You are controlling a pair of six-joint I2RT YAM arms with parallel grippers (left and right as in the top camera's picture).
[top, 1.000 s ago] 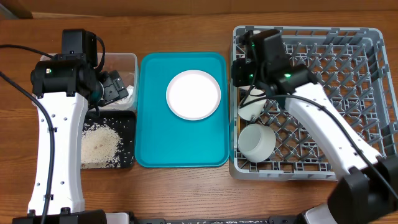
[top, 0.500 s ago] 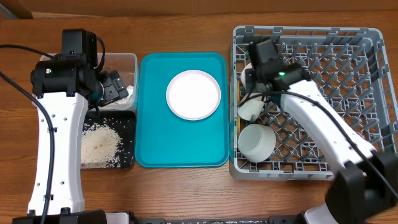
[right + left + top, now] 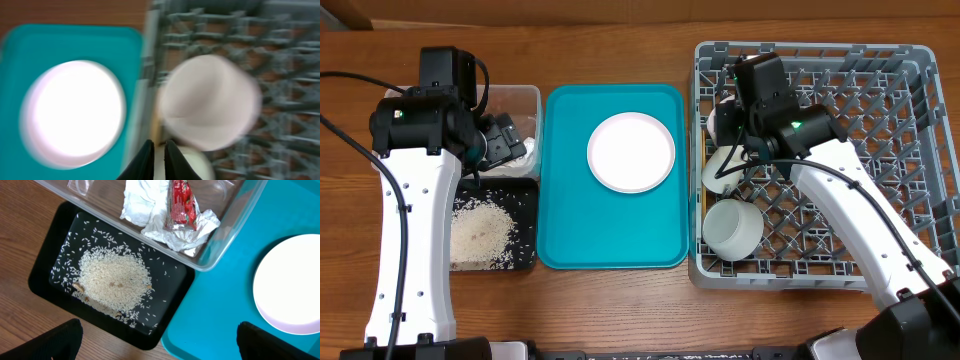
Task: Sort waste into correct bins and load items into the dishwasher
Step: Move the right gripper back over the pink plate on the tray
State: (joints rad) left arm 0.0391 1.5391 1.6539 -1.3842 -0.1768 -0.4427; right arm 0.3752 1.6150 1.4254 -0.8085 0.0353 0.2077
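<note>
Now pink cup (image 3: 720,172) lies tipped in rack (image 3: 880,120), mouth direction unclear; R hand (image 3: 159,156) together, L hand (image 3: 167,342) apart.

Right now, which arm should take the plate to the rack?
Right. The right gripper hangs at the rack edge next to the plate; the left gripper is over the tub, far from the rack.

R arm (image 3: 820,160) swung right, further over rack (image 3: 880,130); pale pink cup (image 3: 719,172) now more exposed.
</note>
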